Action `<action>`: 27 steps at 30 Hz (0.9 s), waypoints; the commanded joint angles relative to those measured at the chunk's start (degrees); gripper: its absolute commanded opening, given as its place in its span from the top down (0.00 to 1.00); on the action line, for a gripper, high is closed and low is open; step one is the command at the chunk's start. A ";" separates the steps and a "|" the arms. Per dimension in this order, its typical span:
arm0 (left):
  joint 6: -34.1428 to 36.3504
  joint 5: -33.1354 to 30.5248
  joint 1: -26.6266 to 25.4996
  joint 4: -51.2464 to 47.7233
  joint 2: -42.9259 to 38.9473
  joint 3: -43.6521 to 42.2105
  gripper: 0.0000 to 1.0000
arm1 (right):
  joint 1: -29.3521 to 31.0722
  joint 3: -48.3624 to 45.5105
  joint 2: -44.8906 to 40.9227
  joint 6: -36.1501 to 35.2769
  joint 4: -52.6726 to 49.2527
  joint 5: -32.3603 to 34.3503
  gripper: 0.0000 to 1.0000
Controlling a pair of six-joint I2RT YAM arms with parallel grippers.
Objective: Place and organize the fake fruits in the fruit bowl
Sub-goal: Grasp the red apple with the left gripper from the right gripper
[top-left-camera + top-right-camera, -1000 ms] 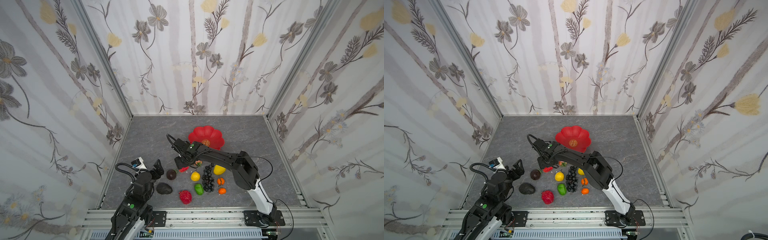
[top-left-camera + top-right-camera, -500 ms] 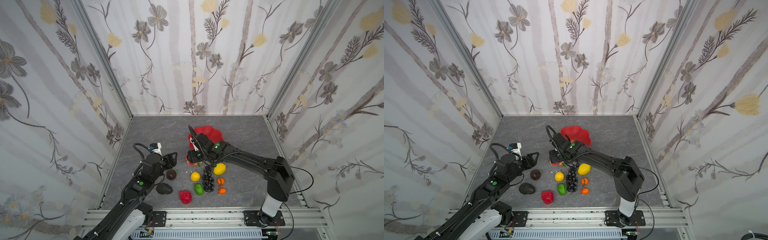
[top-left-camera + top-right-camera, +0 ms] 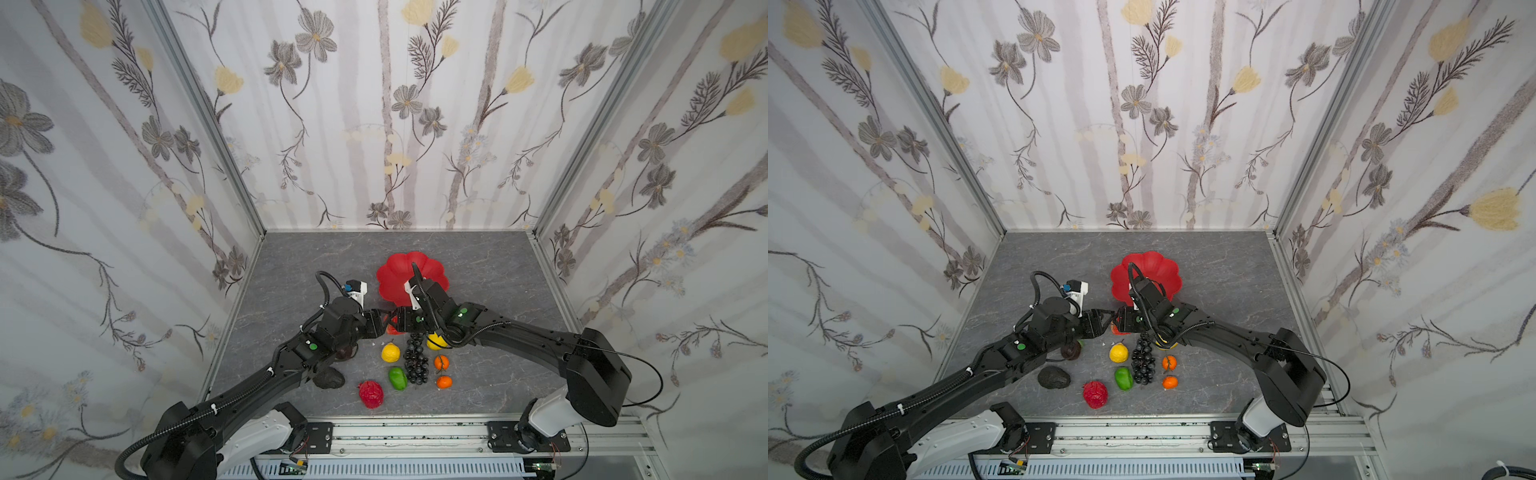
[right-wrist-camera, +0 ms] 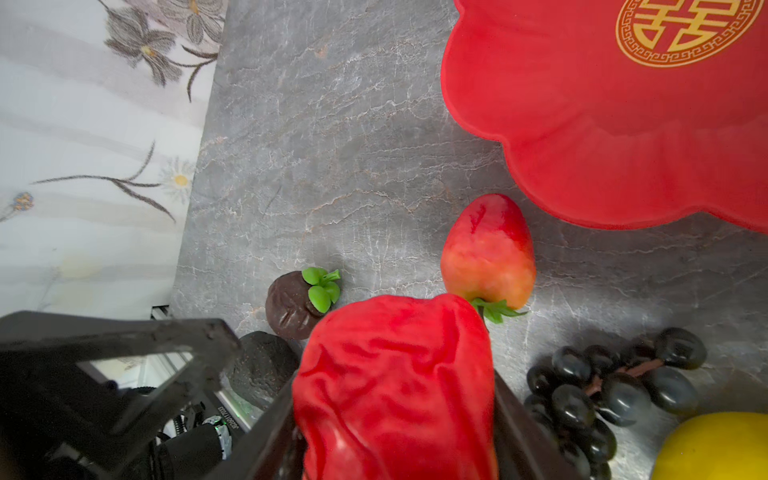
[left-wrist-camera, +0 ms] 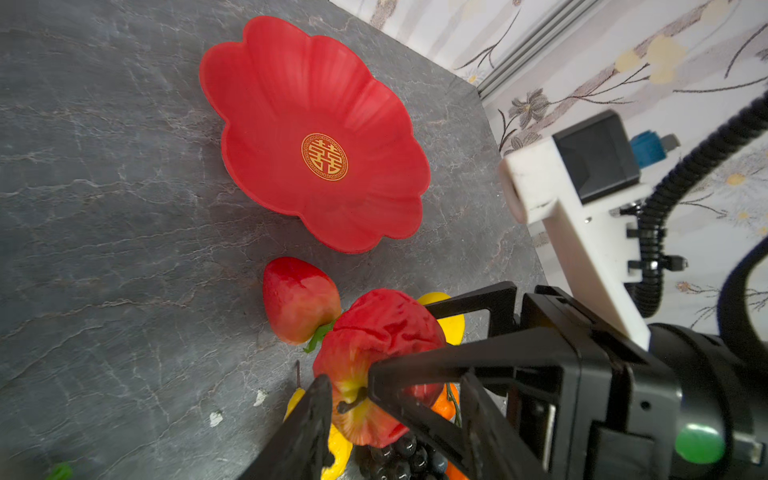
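both pincers meet on a dented apple in front of the bowl

the right pincer (image 4: 397,415) is partly closed on a dented red apple (image 5: 376,332). it has one finger on each flank, and the crumpled fruit sticks out past the fingertips, clear of the desk (image 3: 291,270). the left pincer (image 3: 380,325) faces it from the opposite side, its jaws also standing partly apart. in the left wrist view one of its fingers (image 5: 309,415) lies against the apple's yellowish stem end. the other finger is lost among the right pincer's frame, so i cannot tell whether the left pincer grips the fruit or only touches it.

the apple's stem end is turned toward the left pincer. its long axis is hard to judge on so crumpled a shape, but it appears to run out along the right pincer's fingers.

the fruit bowl (image 5: 270,83) sits upright on the desk just behind the two pincers, its gold emblem (image 5: 324,157) in plain view. a strawberry (image 4: 488,253) lies on the desk between bowl and apple, tip toward the bowl and leafy end toward the apple.

nearer the front, the black grape bunch (image 3: 415,361) lies with its long axis running front to back. a lemon (image 3: 390,352) and a green fruit (image 3: 397,377) are on its left, and two small oranges (image 3: 441,362) are on its right. a mangosteen (image 4: 295,305) and a dark avocado (image 3: 1054,377) rest beside the left arm.
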 commanded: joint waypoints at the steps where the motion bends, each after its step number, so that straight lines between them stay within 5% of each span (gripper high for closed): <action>1: -0.70 -2.04 -0.82 1.45 1.02 1.23 0.53 | -0.34 -1.43 -1.13 2.42 6.78 -0.84 0.43; 27: -1.48 -3.16 -1.08 -0.08 4.13 1.74 0.71 | -1.48 -7.98 -4.70 4.20 12.63 0.05 0.46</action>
